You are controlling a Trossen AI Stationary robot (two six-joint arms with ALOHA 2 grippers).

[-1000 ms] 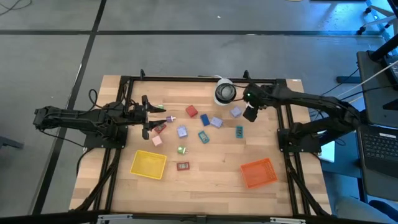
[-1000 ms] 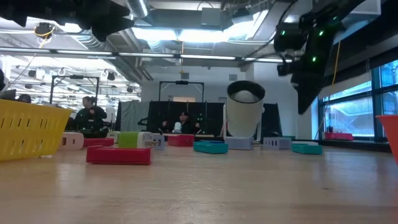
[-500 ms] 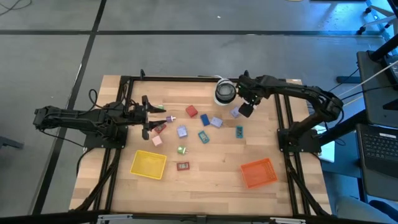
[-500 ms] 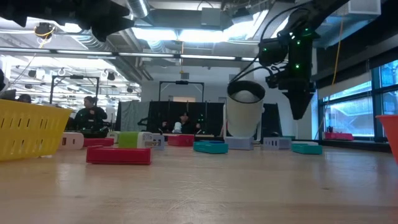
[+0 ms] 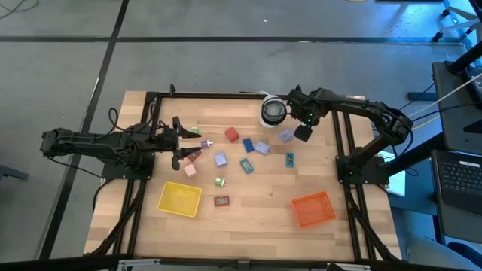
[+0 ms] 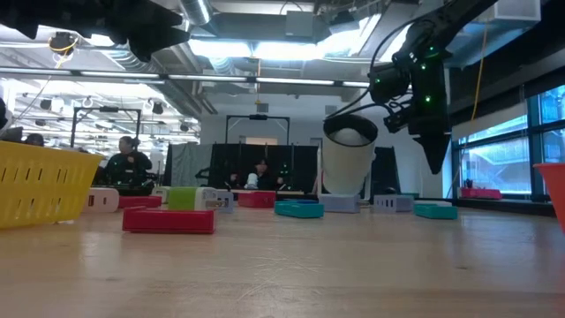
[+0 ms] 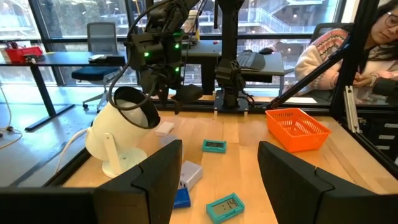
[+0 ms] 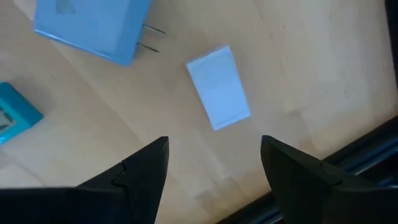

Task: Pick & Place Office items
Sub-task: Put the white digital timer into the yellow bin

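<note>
Our left gripper (image 5: 183, 143) waits at nine o'clock, jaws apart and empty. Our right gripper (image 5: 302, 132), jaws apart, hovers at two o'clock above a white block (image 5: 286, 135); next we judge: descend, close.

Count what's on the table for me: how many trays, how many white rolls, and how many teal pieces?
Trays: 2, yellow and orange
Roll: 1
Teal pieces: 2
Total: 5
</note>
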